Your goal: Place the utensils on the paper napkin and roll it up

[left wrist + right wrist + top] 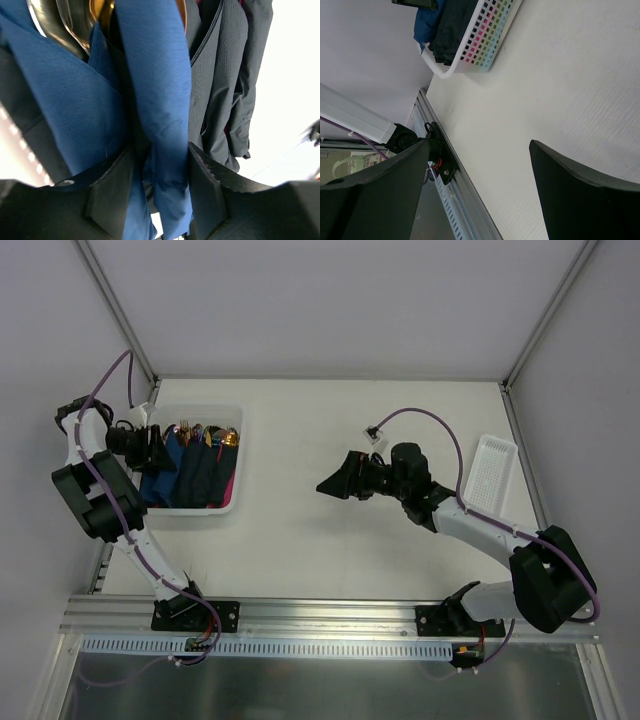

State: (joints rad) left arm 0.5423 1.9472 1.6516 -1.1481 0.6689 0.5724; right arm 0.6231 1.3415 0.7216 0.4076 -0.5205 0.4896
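Overhead, I find the left gripper [152, 447] at the white basket's [240, 465] left end, among rolled napkins [195, 475] with gold utensil heads [210, 432] showing. My left wrist view shows its fingers [112, 192] partly open around a blue, soft, finely textured roll [155, 100]; I judge a lift-out needs a straight upward pull. My right wrist view shows the right gripper [480, 190] spread, above bare table [570, 90] right of the basket.

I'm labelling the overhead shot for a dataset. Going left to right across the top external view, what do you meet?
Left claw → white basket of rolled napkins → right claw → empty white tray.
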